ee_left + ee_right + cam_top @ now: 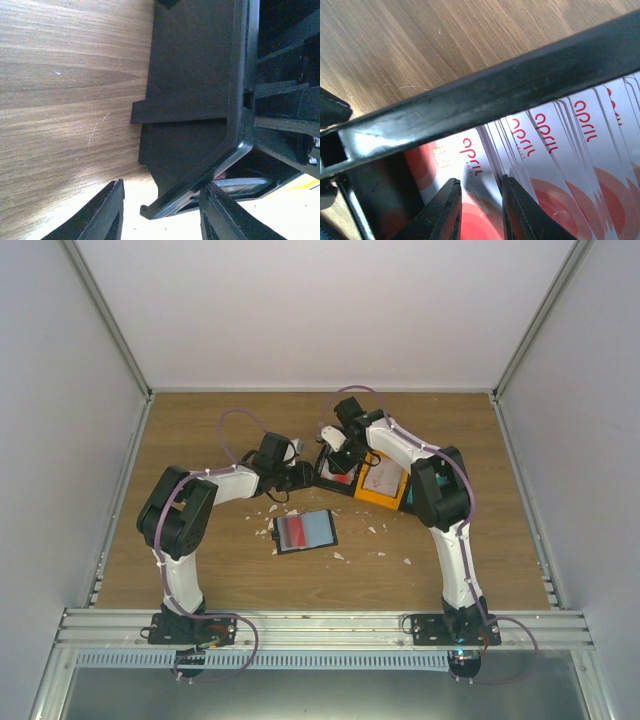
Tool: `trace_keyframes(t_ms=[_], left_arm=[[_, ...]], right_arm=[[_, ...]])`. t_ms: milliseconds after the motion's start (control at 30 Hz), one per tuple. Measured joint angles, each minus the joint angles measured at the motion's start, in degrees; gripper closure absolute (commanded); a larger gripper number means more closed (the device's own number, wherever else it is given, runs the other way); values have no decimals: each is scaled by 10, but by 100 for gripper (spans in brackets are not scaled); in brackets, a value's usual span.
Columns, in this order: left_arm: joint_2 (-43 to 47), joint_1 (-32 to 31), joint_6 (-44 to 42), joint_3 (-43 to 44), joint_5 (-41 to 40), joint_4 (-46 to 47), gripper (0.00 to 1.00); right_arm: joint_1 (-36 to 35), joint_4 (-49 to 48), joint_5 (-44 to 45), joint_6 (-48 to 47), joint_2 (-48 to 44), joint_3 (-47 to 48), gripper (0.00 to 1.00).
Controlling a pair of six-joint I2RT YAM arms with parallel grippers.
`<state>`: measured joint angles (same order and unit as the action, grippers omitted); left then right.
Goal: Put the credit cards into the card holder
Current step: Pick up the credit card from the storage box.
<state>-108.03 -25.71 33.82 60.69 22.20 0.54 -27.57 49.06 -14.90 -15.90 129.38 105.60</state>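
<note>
Two arms converge near the centre of a wooden worktop [200, 430], seen from above with their bases along the bottom edge. Most of the credit cards [580, 165] — red-and-white, printed "april" — stand fanned in a black tray [322, 482] just above the frame's centre. Further whitish cards [383, 475] lie in an orange tray [392, 500] just beside it on the right. The card holder [305, 530] lies open and flat below the trays and apart from them, with red showing on its left half and bluish-grey on its right. Small white scraps [270, 508] are scattered around it. The left fingers [306, 478] sit at the black tray's left edge. Their wrist view shows them parted and straddling one corner of the tray's rim, with clear space beside the finger at lower left — they grip nothing. The right fingers [338, 462] reach down into the black tray. In their wrist view they stand narrowly apart at the bottom of the frame, against the fanned cards, with a card face visible in the gap. Whether they pinch a card cannot be told.
</note>
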Motion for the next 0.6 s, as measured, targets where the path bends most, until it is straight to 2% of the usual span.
trace_keyframes(t_ms=[300,600], left_arm=[[-7,0,-5,12,0,-4,66],[-9,0,-7,14,4,-3,68]], right_arm=[[0,8,-15,14,-11,-3,73],[-10,4,-49,29,-93,-91,70]])
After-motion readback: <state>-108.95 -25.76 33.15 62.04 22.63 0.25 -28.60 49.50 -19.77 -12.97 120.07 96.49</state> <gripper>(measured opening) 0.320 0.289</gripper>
